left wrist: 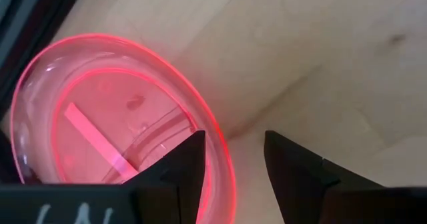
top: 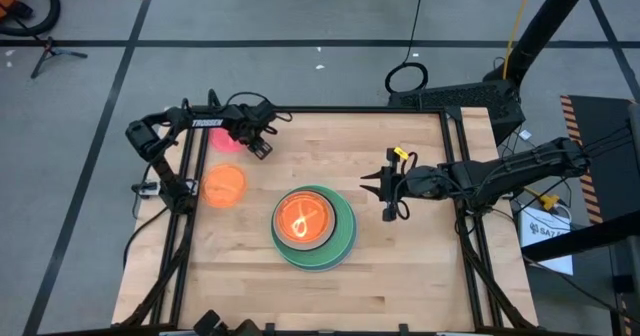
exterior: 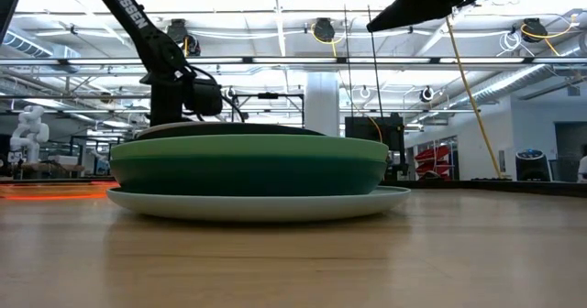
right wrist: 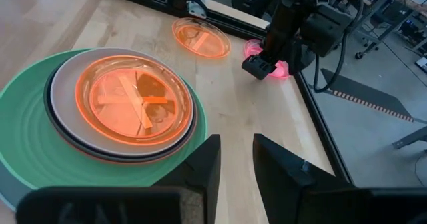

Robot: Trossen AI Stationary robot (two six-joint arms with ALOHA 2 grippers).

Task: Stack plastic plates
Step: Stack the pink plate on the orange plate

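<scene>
— While hanging low over the far left corner of the table (top: 400, 266), was positioned right at the pink plate (left wrist: 100, 137), the left gripper (top: 262, 146)?

— Yes. Had its fingers (left wrist: 180, 171) apart, one on each side of the plate's rim, not yet closed on it.

— And the pile?

— Stood near the middle of the table. Counted from below: a light plate (exterior: 257, 203), a dark green plate (exterior: 248, 170), then a light green one (right wrist: 27, 144), a black rim, a grey-white plate (right wrist: 63, 74) and on top an orange translucent plate (right wrist: 133, 101).

— Any other plates?

— Lay alone on the wood, a second orange plate (top: 224, 186), between the pile and the left edge, just beside the pink one but apart from it.

— And the right gripper (top: 372, 188)?

— Hovered above the table to the right of the pile, well clear of it, with jaws apart and nothing between them.
</scene>
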